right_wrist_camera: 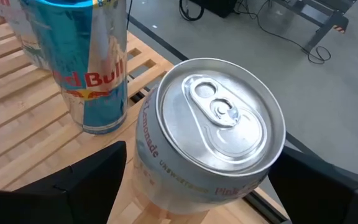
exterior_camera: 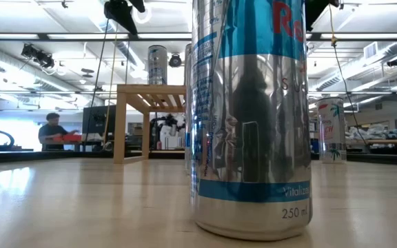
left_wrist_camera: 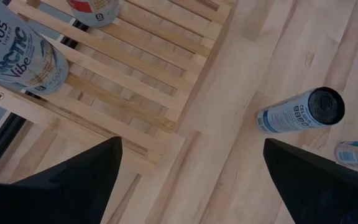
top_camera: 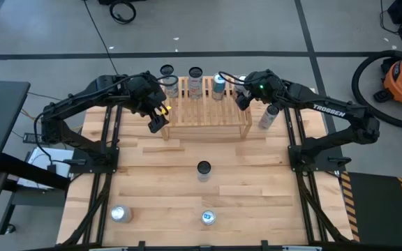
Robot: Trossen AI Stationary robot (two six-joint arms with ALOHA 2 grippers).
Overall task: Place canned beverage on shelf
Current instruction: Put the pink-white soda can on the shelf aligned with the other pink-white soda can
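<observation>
Above the shelf's (top_camera: 206,111) right end, right hand (top_camera: 242,97) spread wide, empty, beside 1 can (right_wrist_camera: 210,140).

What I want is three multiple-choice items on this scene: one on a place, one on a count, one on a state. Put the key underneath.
1. The left claw hangs by which part of the shelf?
A. its left end
B. its middle
C. its right end

2. How many cans stand on the shelf?
A. one
B. four
C. five

3. How is the left claw?
A. shut on a can
B. shut on nothing
C. open and empty

Key: 1 A, since the high view puts it at the shelf's left end. 2 B, since the high view shows three can tops in a row on the slats, and the right wrist view shows a fourth. 3 C, since the left wrist view shows its fingers wide apart with only wood between them.
</observation>
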